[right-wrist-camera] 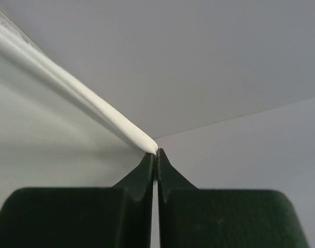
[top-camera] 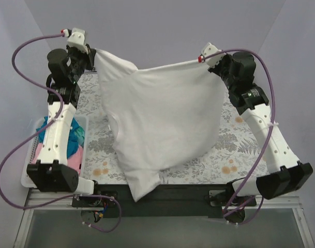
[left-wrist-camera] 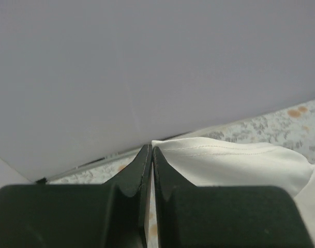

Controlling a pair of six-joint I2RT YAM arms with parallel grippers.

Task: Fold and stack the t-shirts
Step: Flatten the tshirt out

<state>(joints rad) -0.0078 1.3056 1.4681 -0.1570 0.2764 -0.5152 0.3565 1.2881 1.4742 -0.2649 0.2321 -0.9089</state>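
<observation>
A white t-shirt (top-camera: 162, 119) hangs spread between both raised grippers above the floral table cover (top-camera: 240, 150). My left gripper (top-camera: 93, 51) is shut on its upper left corner; in the left wrist view the hem (left-wrist-camera: 224, 155) leaves the closed gripper (left-wrist-camera: 152, 148) to the right. My right gripper (top-camera: 203, 58) is shut on the upper right corner; in the right wrist view the taut cloth edge (right-wrist-camera: 95, 106) runs up left from the closed gripper (right-wrist-camera: 156, 151). The shirt's lower end droops over the table's near edge. Teal-blue (top-camera: 74, 142) and pink (top-camera: 77, 160) shirts lie in the basket.
A white slotted basket (top-camera: 28, 178) stands at the left near edge under my left arm. Grey walls close in the back and both sides. A black bar (top-camera: 188, 194) runs along the near table edge between the arm bases.
</observation>
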